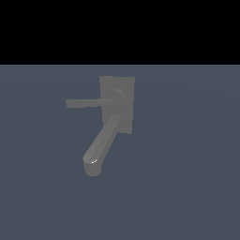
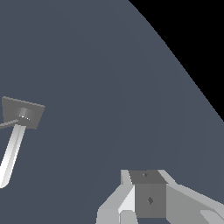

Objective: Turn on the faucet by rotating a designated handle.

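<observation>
Gripper (image 2: 151, 199), jaw state indeterminate, is well apart from the faucet (image 1: 117, 101). Handle (image 1: 86, 102) looks rigid, slim; push near its free tip.

Handle (image 1: 86, 102) out from faucet (image 1: 117, 105) toward exterior view's left, above spout (image 1: 101, 143).

The light is dim and even, and both views look flat and a little soft. The faucet (image 1: 111, 119) shows one small bright glint at the tip of its spout. No clear shadows fall on the dark blue-grey ground (image 1: 187, 178). The background above it is pure black.
</observation>
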Controlling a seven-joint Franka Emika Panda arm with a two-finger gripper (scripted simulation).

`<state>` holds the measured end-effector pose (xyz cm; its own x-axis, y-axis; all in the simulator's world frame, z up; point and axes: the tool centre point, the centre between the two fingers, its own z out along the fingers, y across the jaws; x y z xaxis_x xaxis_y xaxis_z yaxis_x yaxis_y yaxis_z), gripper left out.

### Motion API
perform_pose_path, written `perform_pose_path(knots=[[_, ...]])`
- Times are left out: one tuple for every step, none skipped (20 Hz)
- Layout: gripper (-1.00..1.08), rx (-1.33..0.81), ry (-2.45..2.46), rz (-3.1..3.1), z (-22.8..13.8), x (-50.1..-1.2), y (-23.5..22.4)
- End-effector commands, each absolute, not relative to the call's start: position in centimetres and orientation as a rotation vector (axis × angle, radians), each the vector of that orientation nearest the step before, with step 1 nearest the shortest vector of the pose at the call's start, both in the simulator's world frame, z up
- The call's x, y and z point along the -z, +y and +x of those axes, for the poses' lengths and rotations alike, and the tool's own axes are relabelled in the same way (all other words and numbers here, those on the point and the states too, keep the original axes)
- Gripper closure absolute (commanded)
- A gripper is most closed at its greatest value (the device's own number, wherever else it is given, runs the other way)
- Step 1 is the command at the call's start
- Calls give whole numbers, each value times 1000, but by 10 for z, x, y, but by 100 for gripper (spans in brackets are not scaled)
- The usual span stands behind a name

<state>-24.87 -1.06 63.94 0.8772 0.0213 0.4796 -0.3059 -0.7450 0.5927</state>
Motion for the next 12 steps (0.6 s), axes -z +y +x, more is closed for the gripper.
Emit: perform_pose_path(knots=[[108,-677,-191,2209,-247,-660,3],[108,-701,-183,2156,-247,-668,9],[108,-724,-174,2102,-246,-676,16],[108,-745,-165,2049,-245,-683,23],[108,-764,-154,1995,-245,-690,31],[108,-782,-142,1942,-244,-696,40],[108,-798,-128,1889,-243,-702,49],[108,-813,-114,1836,-241,-708,58],[108,-827,-99,1783,-240,-713,68],[108,-839,-82,1731,-238,-717,79],[108,-849,-64,1679,-237,-721,89],[108,-858,-46,1627,-234,-724,100]])
